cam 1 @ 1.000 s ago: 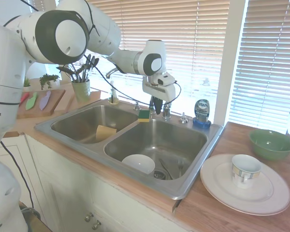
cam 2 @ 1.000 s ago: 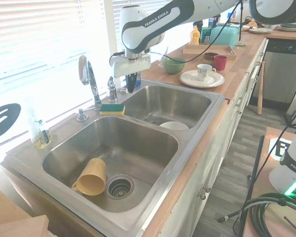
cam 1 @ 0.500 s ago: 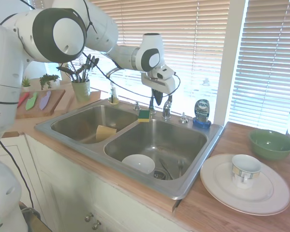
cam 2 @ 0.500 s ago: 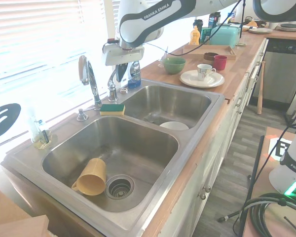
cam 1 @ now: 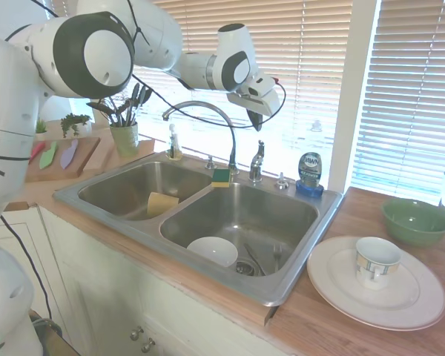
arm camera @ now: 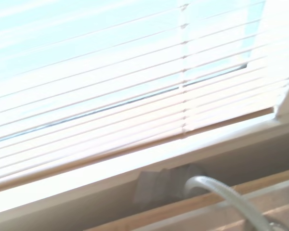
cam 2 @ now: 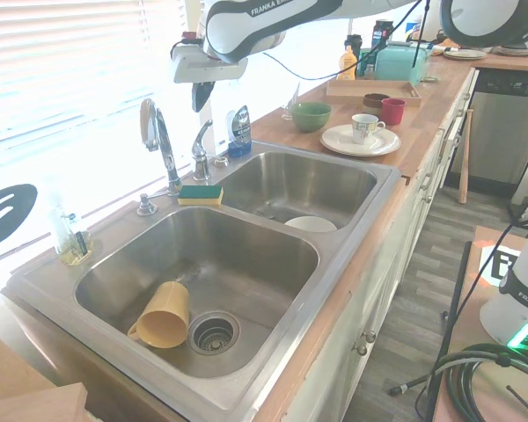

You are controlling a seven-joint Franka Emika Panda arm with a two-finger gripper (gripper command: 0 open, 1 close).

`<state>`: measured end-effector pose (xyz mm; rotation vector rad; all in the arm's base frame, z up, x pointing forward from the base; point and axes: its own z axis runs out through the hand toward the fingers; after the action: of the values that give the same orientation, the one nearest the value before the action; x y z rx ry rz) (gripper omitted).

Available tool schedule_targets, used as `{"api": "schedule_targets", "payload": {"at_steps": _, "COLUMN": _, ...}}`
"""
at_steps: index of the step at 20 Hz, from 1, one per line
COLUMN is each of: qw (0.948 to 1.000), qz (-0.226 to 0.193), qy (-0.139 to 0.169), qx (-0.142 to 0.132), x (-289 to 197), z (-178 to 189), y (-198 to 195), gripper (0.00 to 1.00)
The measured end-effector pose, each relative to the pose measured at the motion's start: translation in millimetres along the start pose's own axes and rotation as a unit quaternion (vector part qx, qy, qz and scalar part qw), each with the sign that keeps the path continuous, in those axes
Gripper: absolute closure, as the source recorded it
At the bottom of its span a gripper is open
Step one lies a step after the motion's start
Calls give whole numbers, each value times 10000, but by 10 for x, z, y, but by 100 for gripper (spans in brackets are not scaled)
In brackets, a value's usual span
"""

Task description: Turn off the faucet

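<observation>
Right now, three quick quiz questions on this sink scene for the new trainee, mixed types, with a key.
1. True or false: the gripper touches the lever handle.
2. The yellow cup lies: A) in the basin with the white bowl; B) in the other basin; C) on the counter.
3. What sits on the sink rim at the base of the faucet?

Key: 1. False, it hangs above the handle, clear of it. 2. B. 3. A green and yellow sponge.
</observation>
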<state>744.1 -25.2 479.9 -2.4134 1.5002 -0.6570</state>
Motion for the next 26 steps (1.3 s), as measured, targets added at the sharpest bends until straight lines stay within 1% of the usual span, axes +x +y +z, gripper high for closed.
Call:
{"api": "schedule_targets", "payload": {"at_steps": 7, "qw": 9998, "qz": 53, "qy": -73, "qx": -152, "x": 42, "z": 178, "y": 39, "gripper": 100}}
{"api": "schedule_targets", "payload": {"at_steps": 15, "qw": 9994, "qz": 102, "qy": -152, "qx": -303, "x": 29, "z": 343, "y": 171, "gripper": 100}}
{"api": "schedule_targets", "payload": {"at_steps": 26, "qw": 9994, "qz": 85, "qy": -228, "qx": -263, "x": -112, "z": 384, "y": 358, "gripper": 100}}
